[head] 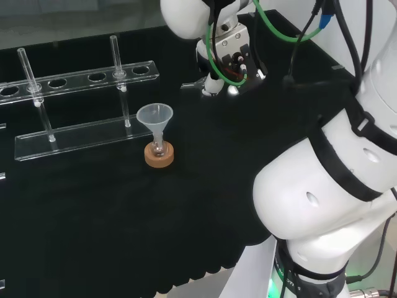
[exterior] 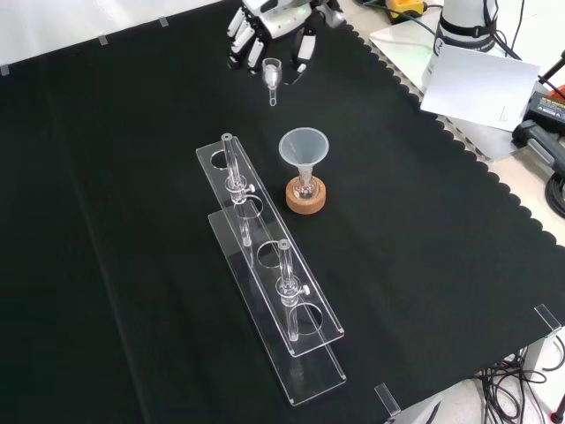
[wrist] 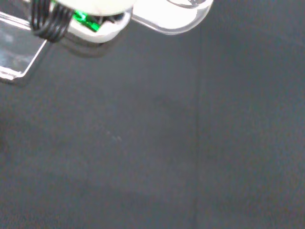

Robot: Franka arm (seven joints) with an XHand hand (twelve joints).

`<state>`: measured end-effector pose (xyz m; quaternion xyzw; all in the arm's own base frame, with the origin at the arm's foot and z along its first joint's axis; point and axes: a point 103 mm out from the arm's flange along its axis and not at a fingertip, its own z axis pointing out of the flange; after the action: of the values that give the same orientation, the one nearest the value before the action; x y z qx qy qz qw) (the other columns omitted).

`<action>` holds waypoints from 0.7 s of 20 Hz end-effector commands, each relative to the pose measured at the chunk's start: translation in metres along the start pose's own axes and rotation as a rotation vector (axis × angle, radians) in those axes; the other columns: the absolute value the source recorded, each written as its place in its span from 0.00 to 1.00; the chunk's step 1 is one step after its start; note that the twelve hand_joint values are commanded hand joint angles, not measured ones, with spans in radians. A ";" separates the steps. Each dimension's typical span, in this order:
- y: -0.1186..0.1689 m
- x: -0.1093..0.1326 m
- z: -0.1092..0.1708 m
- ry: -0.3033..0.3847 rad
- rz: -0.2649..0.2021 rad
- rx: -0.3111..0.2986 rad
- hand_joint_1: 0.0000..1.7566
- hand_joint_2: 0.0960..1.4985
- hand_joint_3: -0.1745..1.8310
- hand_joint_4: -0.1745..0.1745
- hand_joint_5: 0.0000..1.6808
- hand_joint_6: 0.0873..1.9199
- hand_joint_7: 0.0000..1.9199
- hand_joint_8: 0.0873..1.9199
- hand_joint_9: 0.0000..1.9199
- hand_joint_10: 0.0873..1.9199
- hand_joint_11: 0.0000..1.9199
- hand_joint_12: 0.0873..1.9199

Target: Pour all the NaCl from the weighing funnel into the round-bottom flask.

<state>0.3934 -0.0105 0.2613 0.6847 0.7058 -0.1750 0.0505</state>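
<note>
A: The weighing funnel [exterior: 272, 78] hung in the hand [exterior: 265, 31] at the far edge of the tabletop [exterior: 132, 177] in the front view, fingers [exterior: 240, 40] and thumb curled round its wide end, stem pointing sideways. Whether any NaCl sat in it, the views did not tell.

B: And the target?

A: The round-bottom flask [exterior: 305, 189] stood on its cork ring [exterior: 305, 198] near the middle of the cloth, well apart from the hand, with a plastic funnel [exterior: 304, 147] seated in its neck. A clear rack [exterior: 265, 291] with glass rods lay just beside it.

B: What might have gone wrong from there?

A: Judging by the layout, the carry was the risk. Tilting the weighing funnel before its stem reached the plastic funnel's mouth would likely have scattered salt on the cloth. A low approach could also have knocked the plastic funnel, tipping the small flask off its ring.
</note>
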 end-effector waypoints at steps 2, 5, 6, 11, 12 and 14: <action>-0.017 0.026 -0.005 -0.077 -0.015 0.038 0.64 0.44 0.36 1.00 0.76 0.28 0.29 0.31 0.48 0.16 0.40 0.55; -0.018 0.035 -0.008 -0.082 -0.022 0.057 0.64 0.44 0.36 1.00 0.76 0.28 0.29 0.31 0.48 0.16 0.41 0.55; -0.018 0.038 -0.009 -0.083 -0.027 0.058 0.64 0.44 0.36 1.00 0.76 0.28 0.29 0.31 0.48 0.16 0.41 0.55; -0.013 0.048 -0.013 -0.097 -0.041 0.062 0.64 0.44 0.35 1.00 0.76 0.29 0.29 0.32 0.48 0.16 0.41 0.54; -0.013 0.048 -0.012 -0.098 -0.042 0.064 0.64 0.44 0.35 1.00 0.76 0.29 0.29 0.32 0.48 0.16 0.41 0.54; -0.010 0.050 -0.011 -0.113 -0.046 0.078 0.64 0.44 0.35 1.00 0.76 0.29 0.29 0.32 0.48 0.16 0.41 0.54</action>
<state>0.3799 0.0353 0.2603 0.6629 0.7105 -0.2285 0.0589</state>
